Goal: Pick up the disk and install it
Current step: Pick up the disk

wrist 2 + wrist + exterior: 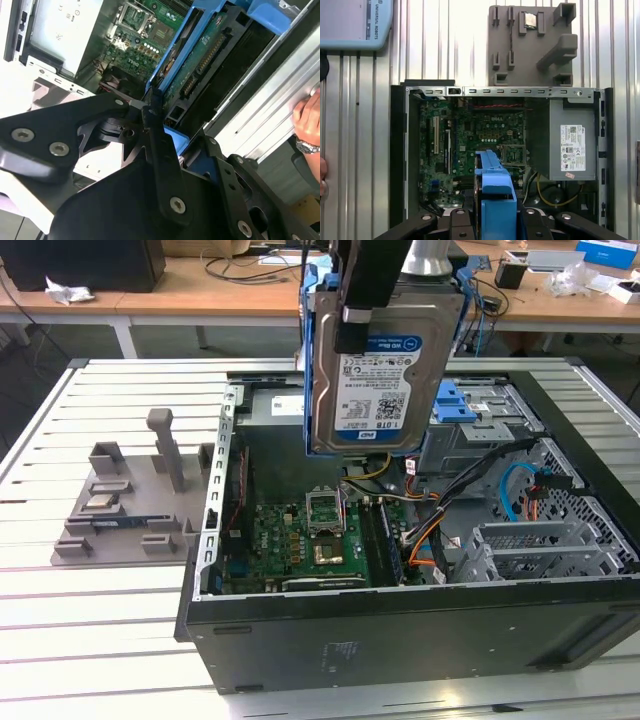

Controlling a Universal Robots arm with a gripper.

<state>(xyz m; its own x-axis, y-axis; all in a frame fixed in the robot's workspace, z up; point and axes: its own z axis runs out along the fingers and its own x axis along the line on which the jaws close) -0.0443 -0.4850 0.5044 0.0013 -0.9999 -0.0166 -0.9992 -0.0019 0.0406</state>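
Aloft, disk [372, 375] clear above case [400, 640]

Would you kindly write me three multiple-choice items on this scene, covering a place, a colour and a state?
1. Where is the disk? A on the floor; B upright above the open computer case; C on a shelf.
2. What colour is its carrier frame? A red; B green; C blue.
3. The gripper is: A open; B shut on the disk; C shut on a screwdriver.
1 B: it hangs over the case. 2 C: blue plastic rims it. 3 B: it clamps the disk.
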